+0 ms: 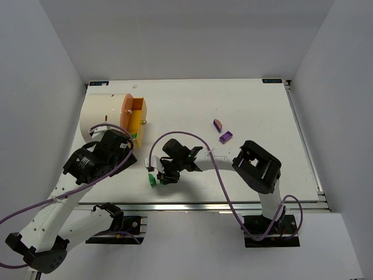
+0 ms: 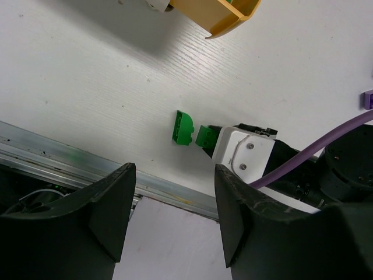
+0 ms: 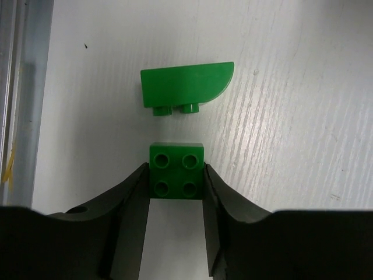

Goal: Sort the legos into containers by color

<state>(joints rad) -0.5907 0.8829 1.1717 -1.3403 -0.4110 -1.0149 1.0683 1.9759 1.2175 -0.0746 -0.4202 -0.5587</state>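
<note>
The right gripper (image 3: 175, 172) reached across to the left part of the table (image 1: 250, 102), close to the near edge. Its jaws were drawn in to a narrow gap and pinched a square green brick (image 3: 176, 158) by two opposite sides, four studs facing the wrist camera. Whether that brick sat on the table or just above it could not be told. Just beyond it, with a small gap between, lay a curved green brick (image 3: 185, 85) on its side, its studs pointing back toward the held one. The metal rail (image 3: 17, 99) at the table's edge ran close beside both. The left gripper (image 2: 175, 175) hung above this spot with its jaws spread wide and nothing between them. The cream drum (image 1: 105, 111) lay at the far left of the table, its orange face (image 1: 136, 123) turned toward the middle. Well apart from the green pair, right of centre, a purple brick (image 1: 226, 137) lay near another purple piece (image 1: 217, 123).
</note>
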